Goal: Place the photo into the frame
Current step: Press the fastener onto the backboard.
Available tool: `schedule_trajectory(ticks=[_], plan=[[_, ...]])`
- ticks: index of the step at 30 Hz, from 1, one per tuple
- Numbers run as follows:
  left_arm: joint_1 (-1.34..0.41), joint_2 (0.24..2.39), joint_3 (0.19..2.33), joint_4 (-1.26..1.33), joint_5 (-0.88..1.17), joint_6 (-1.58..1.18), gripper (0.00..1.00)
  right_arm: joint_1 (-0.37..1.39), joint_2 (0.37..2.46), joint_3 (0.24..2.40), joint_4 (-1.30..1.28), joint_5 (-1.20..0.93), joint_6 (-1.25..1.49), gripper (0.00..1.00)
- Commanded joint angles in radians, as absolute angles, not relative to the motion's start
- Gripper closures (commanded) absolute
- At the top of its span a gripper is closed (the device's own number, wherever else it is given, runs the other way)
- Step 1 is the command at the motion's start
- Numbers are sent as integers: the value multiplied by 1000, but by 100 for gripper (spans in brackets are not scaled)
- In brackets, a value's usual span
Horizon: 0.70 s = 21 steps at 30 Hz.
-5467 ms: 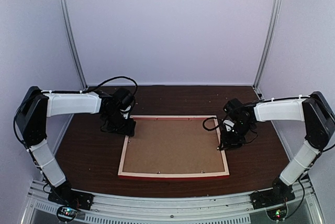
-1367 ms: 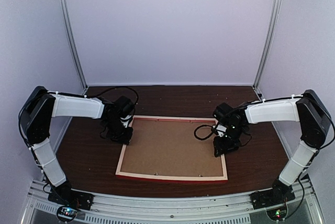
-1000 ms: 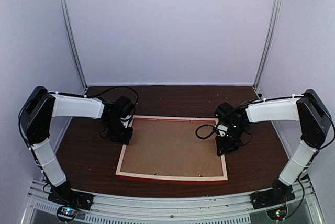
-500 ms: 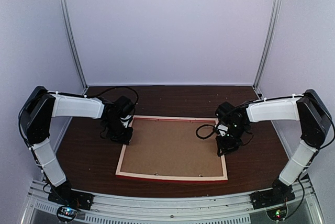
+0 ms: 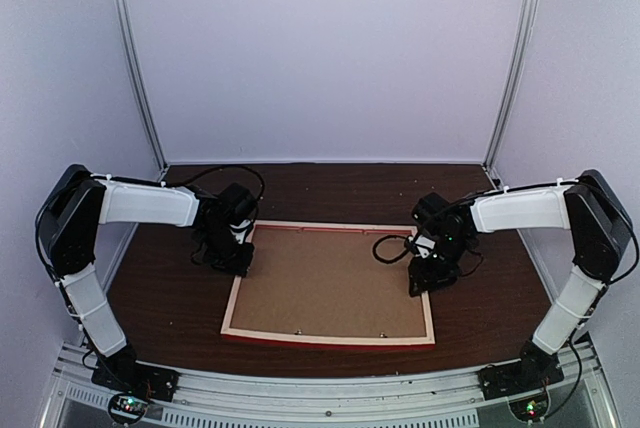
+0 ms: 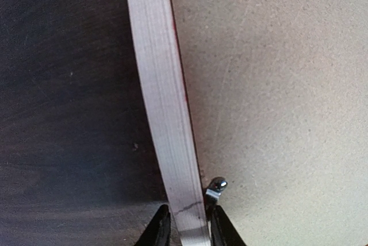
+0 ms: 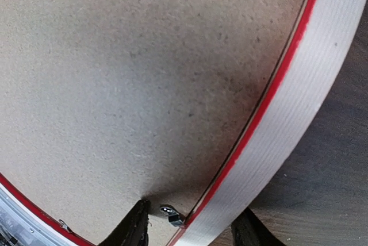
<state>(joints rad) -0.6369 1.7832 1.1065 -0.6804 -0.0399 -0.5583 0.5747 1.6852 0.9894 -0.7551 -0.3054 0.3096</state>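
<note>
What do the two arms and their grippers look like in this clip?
Both arms alike: the left arm and right arm have white link covers between black joints, and black bases carrying small lit indicators. A black cable loops at each wrist. The left gripper and right gripper are black, with dark slim fingers.

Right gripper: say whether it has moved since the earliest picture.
Yes. The right gripper has shifted left, away from the right edge of the table, and straddles the rail of the frame.

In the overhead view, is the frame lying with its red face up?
No, the frame lies pale wooden back up, with the brown backing board filling it and red showing only at its edges.
</note>
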Motion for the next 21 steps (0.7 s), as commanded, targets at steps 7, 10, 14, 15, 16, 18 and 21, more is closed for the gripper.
schedule_trajectory(ticks=[7, 10, 14, 15, 16, 18, 21], plan=[[-640, 1795, 1106, -678, -48, -555, 74, 563, 1675, 995, -743, -312, 318, 52], [-639, 1796, 1106, -678, -48, -555, 74, 561, 1667, 986, -752, -312, 312, 54], [-640, 1795, 1104, -678, -48, -555, 73, 559, 1652, 974, -761, -318, 314, 54], [-640, 1795, 1105, -678, -48, -557, 72, 558, 1647, 970, -762, -323, 315, 53], [-640, 1795, 1106, -679, -50, -557, 71, 558, 1638, 965, -763, -327, 318, 53], [-640, 1792, 1108, -680, -49, -559, 69, 558, 1623, 950, -764, -338, 324, 51], [-640, 1784, 1112, -681, -47, -563, 65, 558, 1596, 921, -759, -356, 341, 51]])
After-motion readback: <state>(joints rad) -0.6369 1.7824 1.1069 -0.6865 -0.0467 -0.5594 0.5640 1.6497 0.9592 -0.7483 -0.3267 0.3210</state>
